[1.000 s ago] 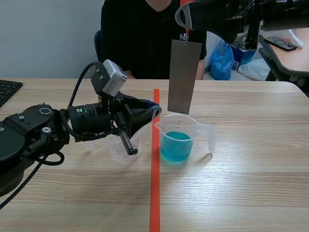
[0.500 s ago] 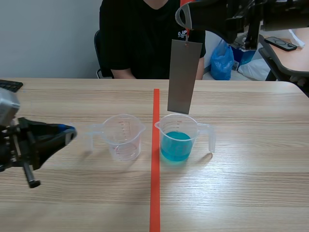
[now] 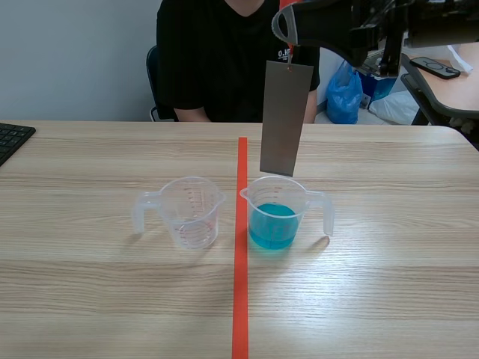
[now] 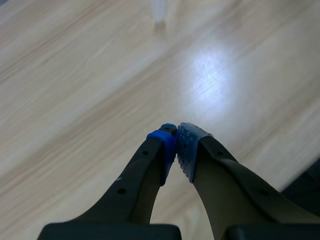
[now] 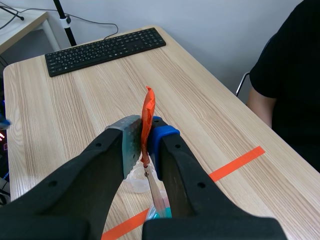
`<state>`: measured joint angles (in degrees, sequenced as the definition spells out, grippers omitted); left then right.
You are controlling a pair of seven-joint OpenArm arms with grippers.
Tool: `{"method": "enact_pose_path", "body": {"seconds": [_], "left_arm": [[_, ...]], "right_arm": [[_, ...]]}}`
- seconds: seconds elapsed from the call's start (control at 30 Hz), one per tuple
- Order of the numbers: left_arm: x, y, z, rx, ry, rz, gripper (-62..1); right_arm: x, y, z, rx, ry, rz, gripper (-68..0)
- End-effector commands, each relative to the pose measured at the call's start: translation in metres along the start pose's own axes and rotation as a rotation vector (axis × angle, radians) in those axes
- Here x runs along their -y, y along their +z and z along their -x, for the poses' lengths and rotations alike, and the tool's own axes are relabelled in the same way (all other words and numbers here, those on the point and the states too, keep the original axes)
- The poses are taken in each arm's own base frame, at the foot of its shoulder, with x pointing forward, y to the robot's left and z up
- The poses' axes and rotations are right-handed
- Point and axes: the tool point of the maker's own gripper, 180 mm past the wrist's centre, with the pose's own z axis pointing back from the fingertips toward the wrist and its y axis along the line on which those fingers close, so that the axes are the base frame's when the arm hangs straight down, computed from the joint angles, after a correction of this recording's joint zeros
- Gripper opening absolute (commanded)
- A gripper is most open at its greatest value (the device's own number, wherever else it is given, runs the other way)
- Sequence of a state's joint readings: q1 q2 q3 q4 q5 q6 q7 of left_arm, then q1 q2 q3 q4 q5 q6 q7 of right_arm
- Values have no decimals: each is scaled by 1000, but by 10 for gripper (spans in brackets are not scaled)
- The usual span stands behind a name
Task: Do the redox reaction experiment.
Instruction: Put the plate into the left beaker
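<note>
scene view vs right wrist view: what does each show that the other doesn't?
Only scene view: the flat face of the grey metal sheet, hanging over the clear plastic cup of blue liquid; a blue plastic bag. Only right wrist view: a thin black pole. Both: black keyboard, orange-red tape line, person in black, part of that cup.

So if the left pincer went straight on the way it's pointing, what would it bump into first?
Most likely the bare wooden table. The shut left pincer aims forward and down at it, and nothing shows in between. How far off the table is can't be judged from this view.
</note>
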<state>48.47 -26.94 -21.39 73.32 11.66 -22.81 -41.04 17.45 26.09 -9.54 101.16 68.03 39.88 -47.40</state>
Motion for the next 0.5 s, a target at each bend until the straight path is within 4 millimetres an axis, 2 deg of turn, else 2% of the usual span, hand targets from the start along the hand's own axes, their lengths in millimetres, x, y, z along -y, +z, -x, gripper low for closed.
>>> {"method": "enact_pose_path", "body": {"seconds": [0.0,0.23,0.33,0.47], "left_arm": [[8,8,-5,27,-11,-18,-569],[45,60,4,-16,-50,-16,-569],[52,70,6,-36,-45,-3,-569],[55,74,9,-53,-44,2,-569]], "right_arm": [[2,4,-19,50,32,3,-658],[0,0,-20,64,26,-2,-658],[-1,-3,-21,72,24,-2,-658],[0,-9,-24,76,41,11,-658]]}}
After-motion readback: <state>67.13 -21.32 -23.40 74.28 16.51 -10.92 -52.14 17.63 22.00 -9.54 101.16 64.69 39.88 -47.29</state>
